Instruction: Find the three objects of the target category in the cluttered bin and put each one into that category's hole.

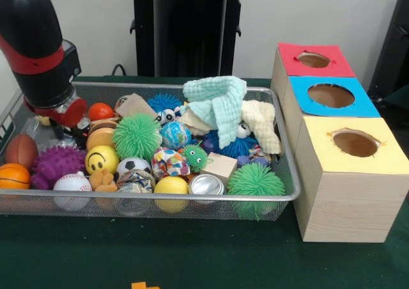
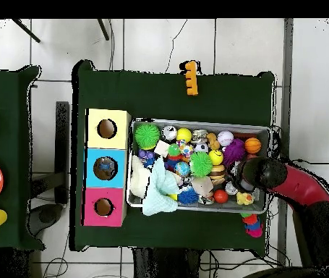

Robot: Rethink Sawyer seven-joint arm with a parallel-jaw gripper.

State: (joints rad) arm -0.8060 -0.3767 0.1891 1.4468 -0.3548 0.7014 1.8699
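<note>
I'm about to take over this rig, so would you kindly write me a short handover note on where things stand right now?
Hand: the arm reaches down into the bin's end farthest from the boxes; the hand itself is down at the toys, and whether it is open or shut cannot be told.
Things: the bin is still heaped with balls, spiky toys and cloths. The red box, blue box and yellow box stand in a row beside it.
Done: the overhead view shows something dark in the blue box's hole, unclear what.
Left: find the target objects and drop each into its hole.
</note>
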